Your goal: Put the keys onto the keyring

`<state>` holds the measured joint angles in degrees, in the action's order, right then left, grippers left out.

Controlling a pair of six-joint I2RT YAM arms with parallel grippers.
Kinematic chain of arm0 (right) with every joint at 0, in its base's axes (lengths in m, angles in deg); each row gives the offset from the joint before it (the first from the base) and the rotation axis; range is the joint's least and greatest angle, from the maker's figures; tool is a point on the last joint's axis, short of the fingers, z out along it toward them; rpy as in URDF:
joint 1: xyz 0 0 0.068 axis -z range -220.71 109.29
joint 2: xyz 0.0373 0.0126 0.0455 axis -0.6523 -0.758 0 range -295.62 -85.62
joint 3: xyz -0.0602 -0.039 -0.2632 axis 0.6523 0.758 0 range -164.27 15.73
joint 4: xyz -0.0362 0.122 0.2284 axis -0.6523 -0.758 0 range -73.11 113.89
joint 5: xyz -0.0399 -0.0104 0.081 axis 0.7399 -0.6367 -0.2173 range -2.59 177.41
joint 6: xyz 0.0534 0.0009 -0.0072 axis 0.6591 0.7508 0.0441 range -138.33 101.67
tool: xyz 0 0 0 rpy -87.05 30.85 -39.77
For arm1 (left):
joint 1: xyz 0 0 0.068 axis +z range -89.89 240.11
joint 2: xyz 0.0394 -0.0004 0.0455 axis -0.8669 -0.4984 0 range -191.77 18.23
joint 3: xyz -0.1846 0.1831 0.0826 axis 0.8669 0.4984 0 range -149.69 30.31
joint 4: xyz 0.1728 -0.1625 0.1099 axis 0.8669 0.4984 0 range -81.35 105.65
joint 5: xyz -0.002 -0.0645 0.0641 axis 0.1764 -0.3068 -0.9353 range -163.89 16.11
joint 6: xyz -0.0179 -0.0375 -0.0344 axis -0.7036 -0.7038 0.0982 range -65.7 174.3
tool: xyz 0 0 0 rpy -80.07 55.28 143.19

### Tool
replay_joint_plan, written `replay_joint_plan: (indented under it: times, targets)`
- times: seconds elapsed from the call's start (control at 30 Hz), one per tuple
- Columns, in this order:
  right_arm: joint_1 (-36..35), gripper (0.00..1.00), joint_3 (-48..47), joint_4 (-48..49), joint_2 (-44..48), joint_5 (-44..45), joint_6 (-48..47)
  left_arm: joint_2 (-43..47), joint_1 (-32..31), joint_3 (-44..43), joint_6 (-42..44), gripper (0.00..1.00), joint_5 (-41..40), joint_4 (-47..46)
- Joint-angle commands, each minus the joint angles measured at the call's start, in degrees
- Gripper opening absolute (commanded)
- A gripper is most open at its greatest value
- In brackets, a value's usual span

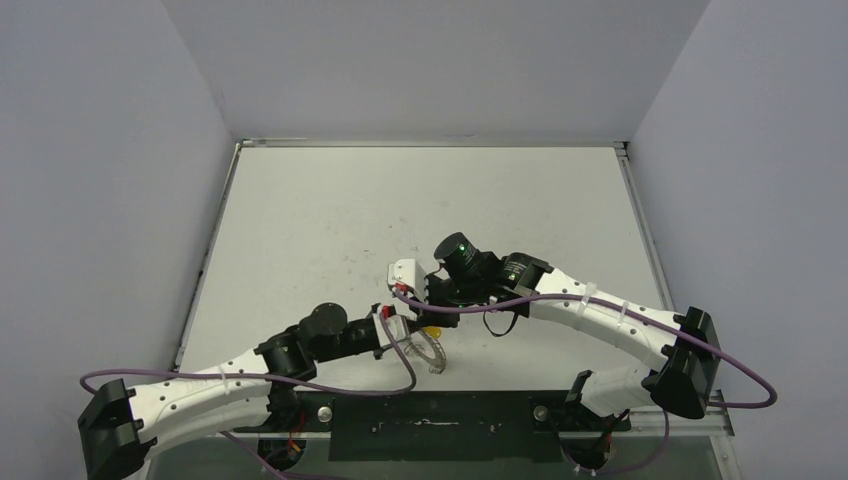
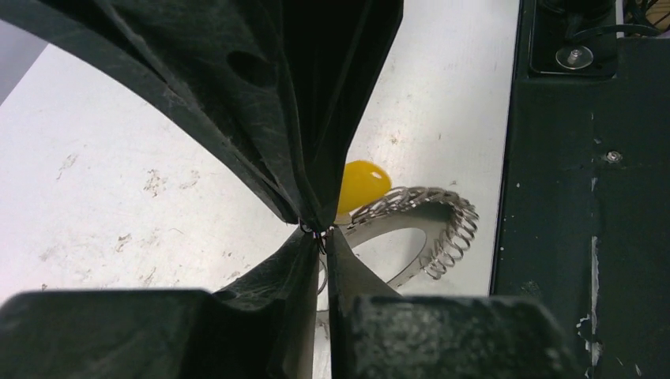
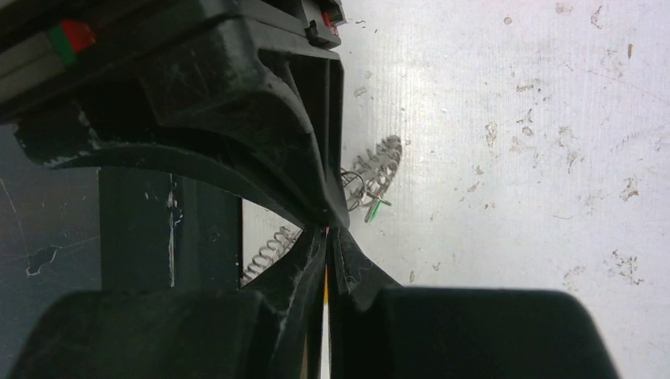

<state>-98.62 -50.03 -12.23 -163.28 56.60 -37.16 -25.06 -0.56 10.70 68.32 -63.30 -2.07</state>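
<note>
The keyring (image 2: 433, 234), a silver disc rimmed with wire loops, is held up above the table near its front edge, also the keyring (image 1: 432, 353) in the top view. My left gripper (image 2: 321, 235) is closed to a thin gap at the disc's left edge, its tips pinching a thin wire loop there. My right gripper (image 3: 328, 230) meets it tip to tip from above, shut on the yellow-headed key (image 2: 362, 183); a yellow sliver shows between its fingers. A small green piece (image 3: 378, 208), seemingly the green key, hangs by the loops (image 3: 378, 170). The key blades are hidden.
The black mounting plate (image 2: 585, 237) at the table's front edge runs below and to one side of the keyring. Both arms (image 1: 600, 320) reach in low from the near edge, with purple cables looping off them. The white table (image 1: 420, 200) is scuffed.
</note>
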Motion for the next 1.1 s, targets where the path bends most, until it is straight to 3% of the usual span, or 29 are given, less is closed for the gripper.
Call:
replay_joint_plan:
  times: [0.0, 0.27, 0.93, 1.07]
  targets:
    - [-0.4, 0.00, -3.0, 2.8, 0.0, -0.1, 0.3, 2.1, -0.2, 0.9, -0.9, 0.02, -2.2, -2.6]
    - [1.1, 0.00, -2.2, 2.5, 0.1, -0.3, 0.1, 6.0, -0.2, 2.3, -1.0, 0.00, -3.4, -0.1]
    - [9.8, 0.00, 6.9, 12.8, -5.0, -11.9, 4.3, 7.0, -0.2, 4.6, 0.0, 0.00, -3.4, 0.5]
    - [10.3, 0.13, 10.3, 17.0, -4.8, -14.5, 4.2, 8.0, -0.2, 5.8, -0.1, 0.00, -4.2, -0.5]
